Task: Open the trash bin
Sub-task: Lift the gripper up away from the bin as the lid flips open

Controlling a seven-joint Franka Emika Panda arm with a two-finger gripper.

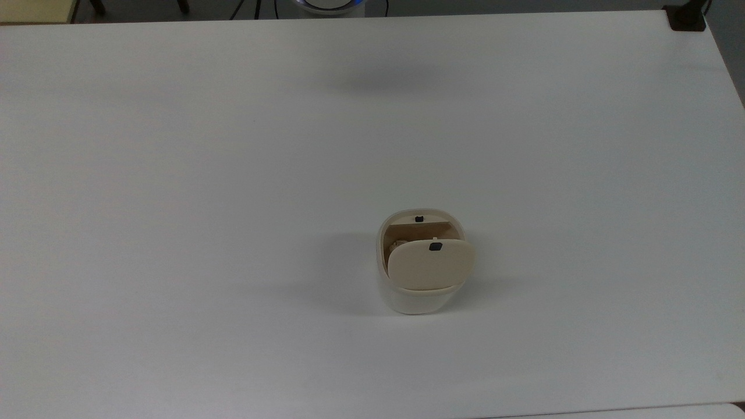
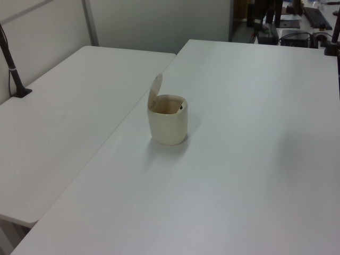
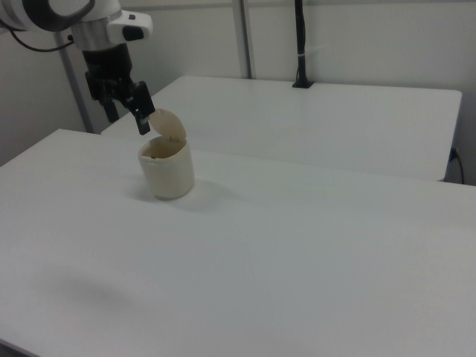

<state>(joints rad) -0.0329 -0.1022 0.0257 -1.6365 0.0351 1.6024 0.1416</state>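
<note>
The cream-white trash bin (image 1: 416, 298) stands on the white table (image 1: 174, 174), a little right of centre in the top view. Its flat beige lid (image 1: 430, 266) is tipped up on its hinge, so the inside shows. A small black button (image 1: 418, 219) sits at the far rim. In the left view the trash bin (image 2: 168, 127) has its lid (image 2: 155, 91) raised on the left view's left. In the right view my gripper (image 3: 128, 119) hangs open and holds nothing, up in the air on the right view's left of the trash bin (image 3: 167, 175) and its lid (image 3: 169, 125), apart from both.
A second white table (image 2: 64, 95) adjoins this one, with a black clamped post (image 2: 13, 69) on it, also seen as the post (image 3: 301, 44) in the right view. A black clamp (image 1: 687, 17) sits at the top view's far right corner.
</note>
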